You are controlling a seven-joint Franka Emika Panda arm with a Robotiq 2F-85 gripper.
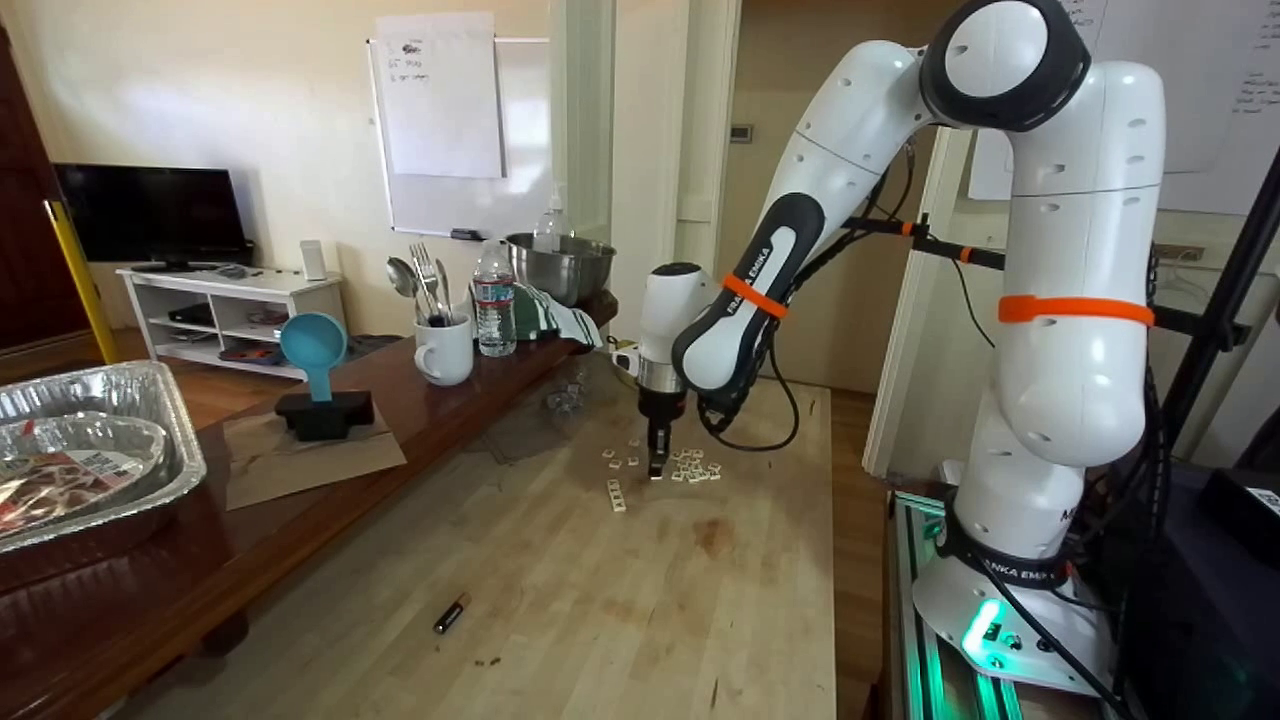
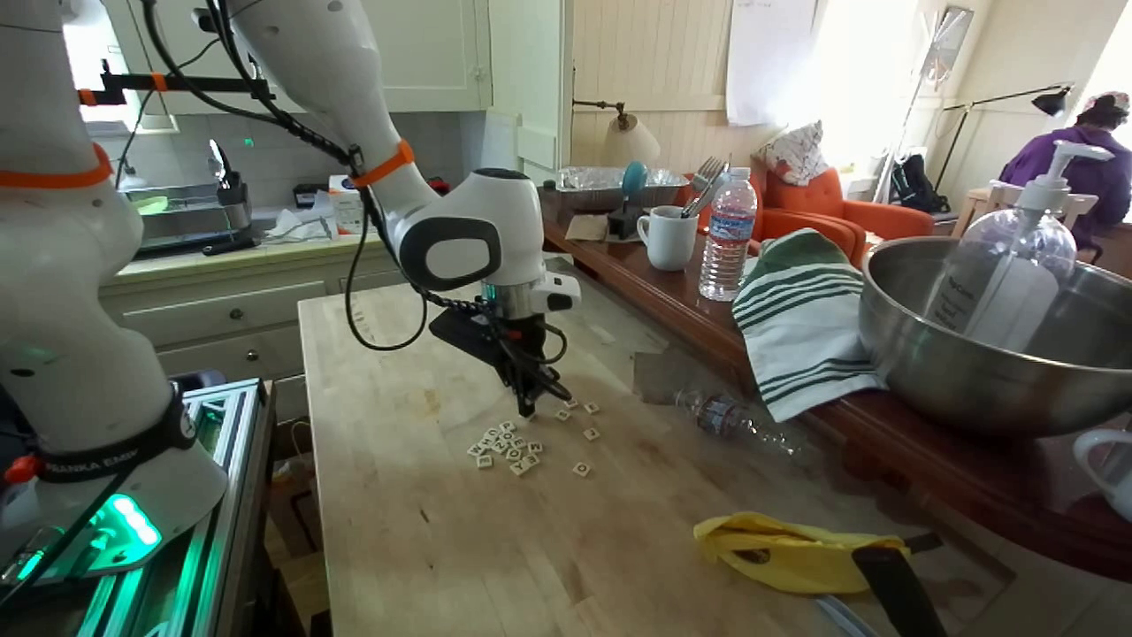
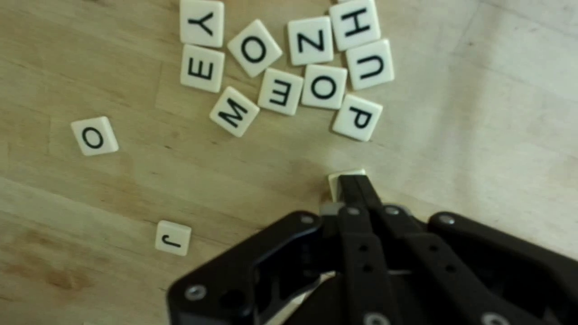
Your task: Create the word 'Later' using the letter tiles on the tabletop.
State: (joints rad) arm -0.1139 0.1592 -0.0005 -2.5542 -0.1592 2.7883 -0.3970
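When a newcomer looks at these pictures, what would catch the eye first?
Probably first the large white robot arm, which bends over the wooden tabletop in both exterior views, with a green light glowing at its bottom. Next, perhaps, the scattered letter tiles in the wrist view, one partly hidden by the shut pincer.

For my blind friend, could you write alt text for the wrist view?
A shut black gripper at lower right partly hides a tile on a wooden tabletop. Pale letter tiles, including H, P and Y, cluster toward the top; an O tile and J tile sit apart at left.
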